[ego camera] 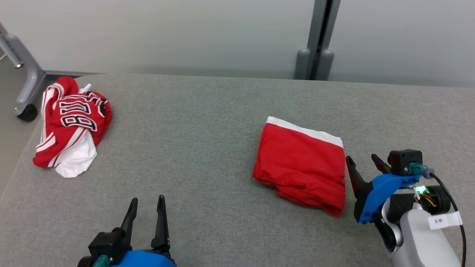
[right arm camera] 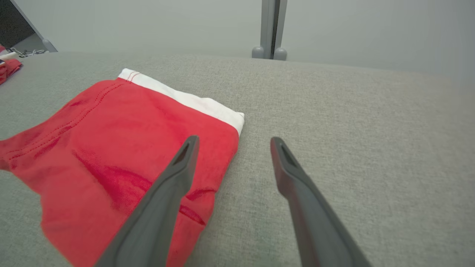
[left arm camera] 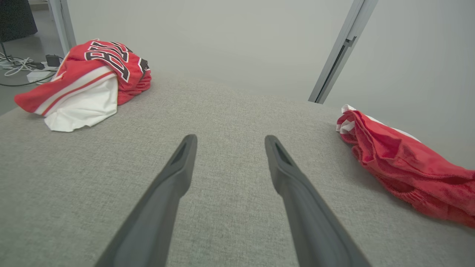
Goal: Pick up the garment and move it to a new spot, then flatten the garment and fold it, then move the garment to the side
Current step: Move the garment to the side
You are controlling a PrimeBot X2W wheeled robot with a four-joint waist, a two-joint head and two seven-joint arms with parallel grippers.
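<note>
Most likely a robotics lab or a test room. Wide worktop [ego camera: 207, 122] covered with plain grey fabric, set in front of pale, bare partition panels [ego camera: 167, 33] at 12 o'clock. Between two panels, at 1 o'clock, a grey metal post [ego camera: 320, 37] on two rounded feet, as with office dividers. At 10 o'clock, beside the worktop corner, a grey metal frame leg [ego camera: 22, 63] on a black caster [ego camera: 28, 111], standing on a smooth grey floor [ego camera: 9, 126]. In the left wrist view, at 10 o'clock, loose cables [left arm camera: 18, 66] and a small dark box [left arm camera: 53, 59] lying on the floor. On the right arm [ego camera: 423, 241], at 4 o'clock, a white paper tag [ego camera: 443, 220] with a written number, exposed wires [ego camera: 428, 200] and a green lamp [ego camera: 420, 190].
</note>
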